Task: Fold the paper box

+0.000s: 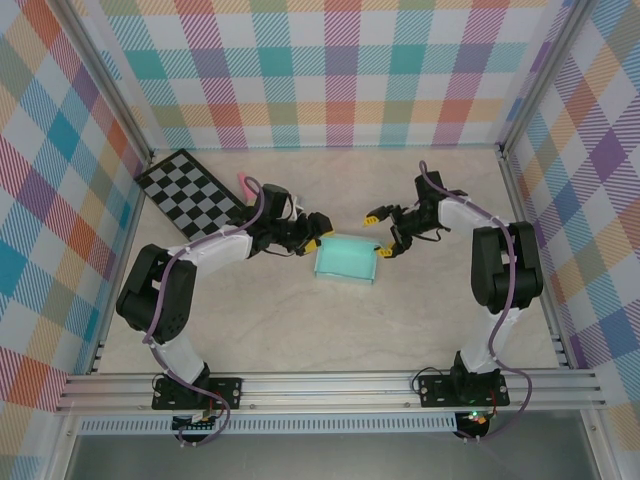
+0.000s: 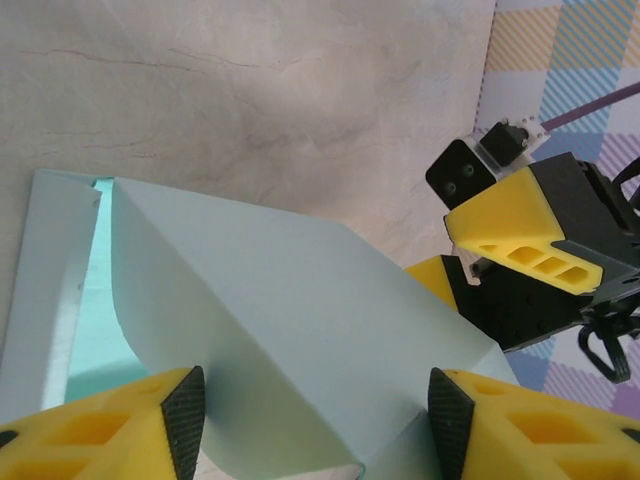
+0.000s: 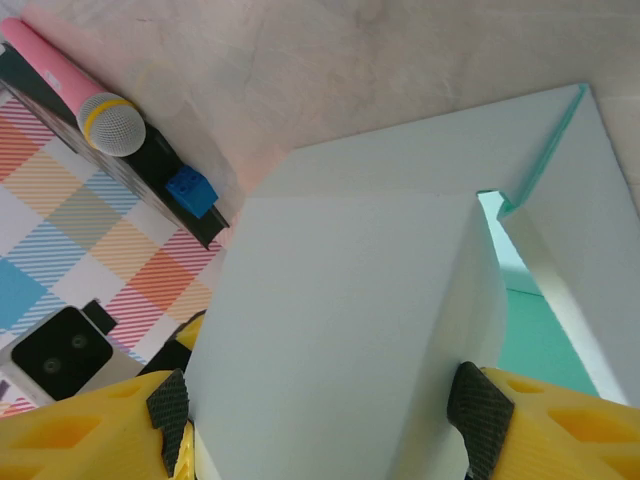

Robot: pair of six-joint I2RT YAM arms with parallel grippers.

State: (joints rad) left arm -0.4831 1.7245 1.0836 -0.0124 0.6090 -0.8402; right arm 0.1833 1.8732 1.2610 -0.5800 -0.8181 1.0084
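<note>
The paper box (image 1: 346, 260) is pale mint-cyan card, partly folded, lying mid-table between both arms. My left gripper (image 1: 314, 235) stands open at the box's left end. In the left wrist view a raised panel of the box (image 2: 300, 320) lies between the spread pads of the left gripper (image 2: 316, 412). My right gripper (image 1: 379, 233) is open at the box's right end. In the right wrist view a box flap (image 3: 340, 300) stands between the wide jaws of the right gripper (image 3: 325, 420), with the right pad against the flap's edge. The teal inside of the box (image 3: 540, 345) shows.
A black and white checkerboard (image 1: 190, 188) lies at the back left, with a pink microphone (image 3: 70, 85) and a small blue cube (image 3: 192, 188) by it. Plaid walls close off three sides. The right gripper's yellow finger (image 2: 520, 225) shows opposite the left wrist.
</note>
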